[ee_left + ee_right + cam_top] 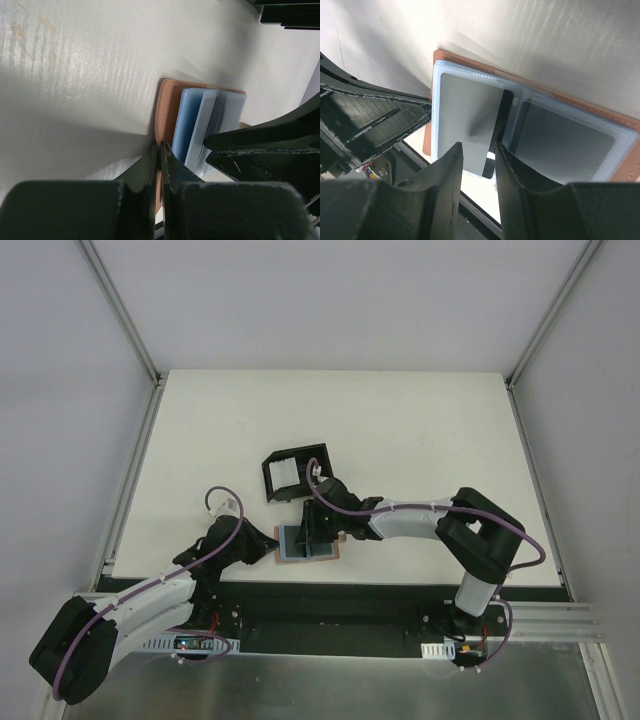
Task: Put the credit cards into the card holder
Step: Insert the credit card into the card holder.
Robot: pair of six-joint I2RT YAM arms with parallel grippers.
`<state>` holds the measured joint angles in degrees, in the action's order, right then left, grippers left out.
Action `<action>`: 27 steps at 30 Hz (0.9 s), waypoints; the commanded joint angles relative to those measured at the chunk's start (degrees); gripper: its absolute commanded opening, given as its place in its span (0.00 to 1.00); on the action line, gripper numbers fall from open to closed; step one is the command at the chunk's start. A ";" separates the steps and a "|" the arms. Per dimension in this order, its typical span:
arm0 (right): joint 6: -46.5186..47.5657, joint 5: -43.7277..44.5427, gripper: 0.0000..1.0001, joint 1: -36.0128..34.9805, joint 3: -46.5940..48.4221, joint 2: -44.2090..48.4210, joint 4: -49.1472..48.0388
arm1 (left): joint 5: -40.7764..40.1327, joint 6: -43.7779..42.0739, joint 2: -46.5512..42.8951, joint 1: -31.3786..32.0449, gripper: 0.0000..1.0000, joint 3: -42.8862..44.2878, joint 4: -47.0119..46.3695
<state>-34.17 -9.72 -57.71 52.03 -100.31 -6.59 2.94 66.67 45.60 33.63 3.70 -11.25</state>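
At the near edge of the desk [420,440], top view: the card holder [295,545] lies open and flat, with the left tool [265,543] at its left border and the right tool [318,530] directly above it. The black box [267,478] stands further back, with white cards [285,475] inside. Hazard: the holder sits close to the desk's front edge, so a push toward the arms could slide it off. Left wrist view: the left tool [160,155] is fully closed, pinching the tan leather border of the card holder [167,107]. Pale blue sleeves [192,122] fan out just beyond, and the other arm's dark fingers are close alongside. Hazard: the bite on the leather is narrow. If it slips, the holder may swing or fold under the other arm's pressure, and the two tools are near enough to collide. Right wrist view: the right tool [479,147] stands partly open, its tips over the near end of a grey card [467,110] lying on the left pocket. It has no grip that can be made out. A second grey card [560,140] fills the right pocket. Hazard: the left card looks only part seated and slightly skewed. A push off its line could jam it at the sleeve mouth, buckle it, or skid it across the plastic.
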 commanded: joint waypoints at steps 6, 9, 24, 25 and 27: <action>1.48 -1.54 0.35 -0.82 2.55 -0.24 0.17 | 0.05 -0.58 -0.08 -0.49 0.00 -2.30 1.58; 1.91 -0.31 0.35 -0.82 2.02 1.17 0.17 | 0.05 -0.58 -0.08 -0.49 0.00 -2.21 1.66; 2.62 4.27 0.36 -0.91 1.84 2.41 5.09 | -0.04 -0.58 0.01 -0.49 0.00 -2.30 1.58; 2.45 4.27 0.36 -0.91 2.02 1.97 5.62 | -0.04 -0.58 -0.16 -0.49 0.00 -2.21 1.49; 2.45 3.83 0.36 -0.82 2.55 1.00 6.32 | 0.05 -0.67 0.10 -0.49 0.00 -2.21 1.49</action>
<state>-31.97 -6.59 -58.28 52.71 -98.21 -3.05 2.92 66.67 45.60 33.63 3.68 -11.25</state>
